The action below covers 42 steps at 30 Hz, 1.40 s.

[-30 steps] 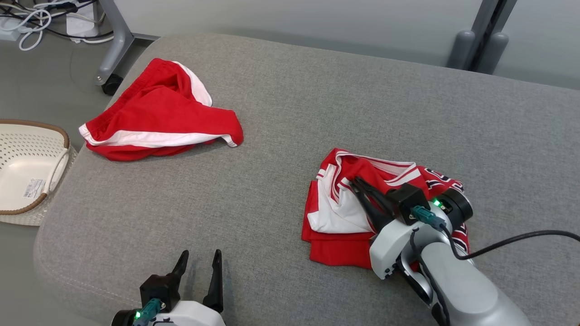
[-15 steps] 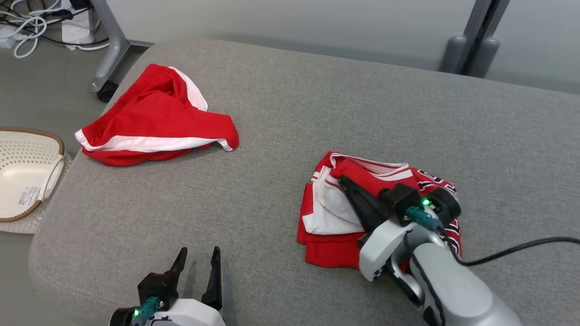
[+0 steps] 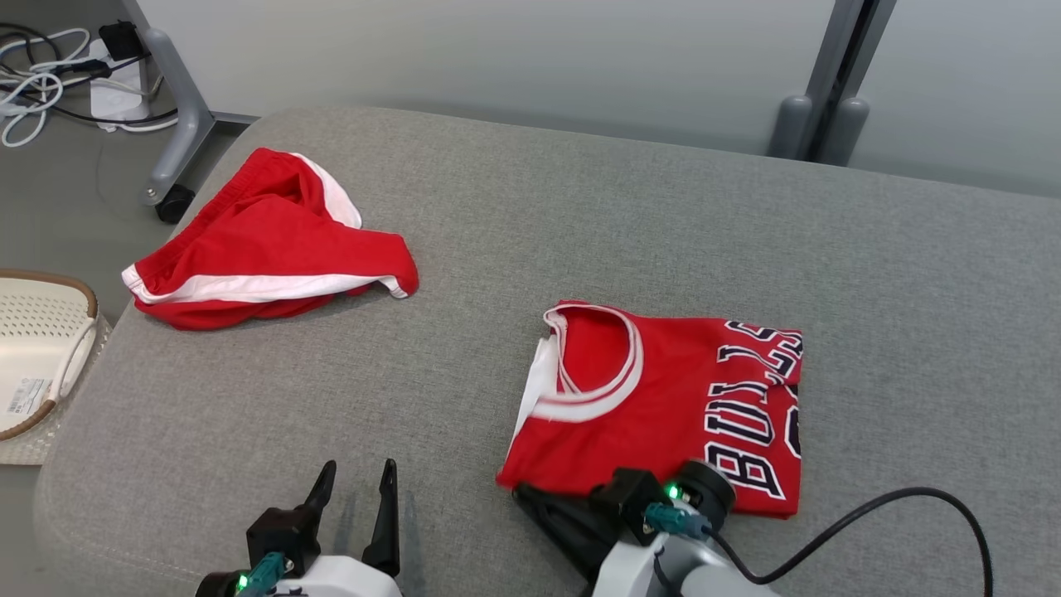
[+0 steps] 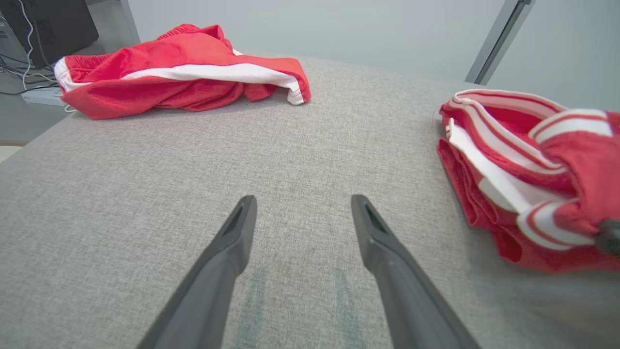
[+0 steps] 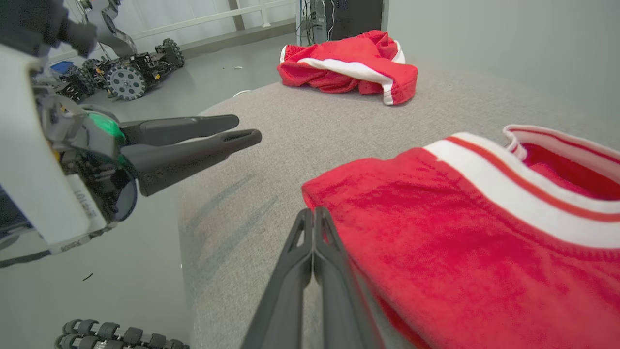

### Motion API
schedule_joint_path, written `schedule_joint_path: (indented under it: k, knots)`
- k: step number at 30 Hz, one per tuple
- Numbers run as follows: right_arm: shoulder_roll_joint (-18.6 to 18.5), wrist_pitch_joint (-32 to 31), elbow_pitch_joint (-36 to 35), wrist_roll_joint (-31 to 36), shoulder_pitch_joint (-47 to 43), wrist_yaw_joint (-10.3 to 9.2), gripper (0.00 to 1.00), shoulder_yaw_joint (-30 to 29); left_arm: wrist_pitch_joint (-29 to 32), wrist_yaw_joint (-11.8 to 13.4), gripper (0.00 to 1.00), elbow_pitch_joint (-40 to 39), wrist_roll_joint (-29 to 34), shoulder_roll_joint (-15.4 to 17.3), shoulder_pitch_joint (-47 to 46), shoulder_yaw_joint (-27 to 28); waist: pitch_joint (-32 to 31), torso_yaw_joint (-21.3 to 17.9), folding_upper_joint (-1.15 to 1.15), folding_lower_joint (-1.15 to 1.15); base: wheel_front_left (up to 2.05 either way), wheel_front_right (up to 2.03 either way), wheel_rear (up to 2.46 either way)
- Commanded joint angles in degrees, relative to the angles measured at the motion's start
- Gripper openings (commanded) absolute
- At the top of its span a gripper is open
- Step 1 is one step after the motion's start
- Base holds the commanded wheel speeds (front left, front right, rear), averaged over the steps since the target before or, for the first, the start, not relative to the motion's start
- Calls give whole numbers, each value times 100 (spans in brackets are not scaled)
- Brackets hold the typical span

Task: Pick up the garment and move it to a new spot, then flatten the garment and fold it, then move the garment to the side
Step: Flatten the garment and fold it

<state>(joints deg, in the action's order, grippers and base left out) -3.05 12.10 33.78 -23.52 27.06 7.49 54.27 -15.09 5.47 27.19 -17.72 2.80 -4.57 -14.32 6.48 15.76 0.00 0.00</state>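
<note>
The garment [image 3: 663, 398] is a red jersey with white trim and dark lettering. It lies folded flat on the grey sofa cushion [image 3: 580, 224], right of centre. My right gripper [image 3: 518, 495] is shut, its tips at the jersey's near left corner. In the right wrist view the closed fingers [image 5: 314, 212] run along the jersey's [image 5: 436, 232] edge, and I see no cloth between them. My left gripper [image 3: 358, 468] hovers open over bare cushion at the near edge, well left of the jersey. The left wrist view shows the open gripper [image 4: 302, 201] and the jersey [image 4: 508, 160] bunched at right.
Red shorts with white trim [image 3: 265, 240] lie crumpled at the cushion's far left. A white perforated basket [image 3: 75, 286] sits on the floor beyond the left edge. Cables [image 3: 33, 50] and a caster leg [image 3: 170, 199] are behind it. A wheeled machine [image 5: 131, 77] stands on the floor.
The head camera has tilted, shifting the whole picture. My right gripper closed and drew back toward me off the bunched jersey, which now lies flat with its lettering up. The left gripper stayed put.
</note>
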Motion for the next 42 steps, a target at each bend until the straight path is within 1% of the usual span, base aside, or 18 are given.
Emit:
schedule_joint_path:
  k: [1,2,3,4,5,8,9,11,14,16,20,23,27,32,35,42]
  knots:
    - [-76,-22,67,-125,-74,0,0,135,-8,-22,100,-14,8,21,58,30,-13,-24,0,0,0,0,0]
    - [-97,-2,129,-227,-58,-1,0,207,-8,-20,100,-11,14,23,53,42,-15,-44,0,0,0,0,0]
    - [-90,-20,177,-375,-80,-1,16,309,-9,-24,100,-6,19,23,42,60,-14,-65,0,0,0,0,0]
    - [-93,-24,226,-467,-78,0,61,384,-8,-27,100,5,23,23,39,79,-14,-87,0,0,0,0,0]
    - [-96,23,234,-577,-44,-1,100,459,-8,-35,100,17,34,22,34,98,-15,-112,0,0,0,0,0]
    - [-134,113,171,-902,64,-1,100,661,-8,-22,100,3,78,23,18,153,-40,-223,0,0,0,0,0]
    - [-173,150,162,-994,103,-1,100,614,-8,-17,100,-7,92,21,14,173,-50,-268,0,0,0,0,0]
    - [-273,243,237,-993,185,-1,100,340,-9,-7,100,-32,147,23,-4,230,-76,-378,0,0,0,0,0]
    - [-297,311,481,-725,201,0,100,-482,-8,6,100,-84,225,23,-22,316,-110,-562,0,0,0,0,0]
    - [-262,315,433,-354,135,0,100,-1235,-8,13,100,-119,280,23,-51,388,-118,-703,0,0,0,0,0]
    - [-214,309,201,410,-287,-1,100,-2514,-8,-10,100,-171,403,22,-92,506,-126,-968,0,0,0,0,0]
    - [-131,310,-47,909,-609,0,100,-3251,-8,-19,100,-187,488,26,-61,606,-126,-1175,0,0,0,0,0]
    - [-54,311,-297,1322,-997,0,100,-3997,-8,-20,100,-205,552,21,1,745,-139,-1442,0,0,0,0,0]
    - [2,312,-521,1584,-1374,0,100,-4457,-8,-22,100,-228,665,23,83,921,-216,-1681,0,0,0,0,0]
    - [0,311,-620,1444,-1585,0,100,-4555,-9,-12,100,-257,744,23,192,1048,-307,-1786,0,0,0,0,0]
    - [0,313,-707,1182,-1946,0,100,-4646,-8,-92,100,-349,873,23,489,1296,-494,-1921,0,0,0,0,0]
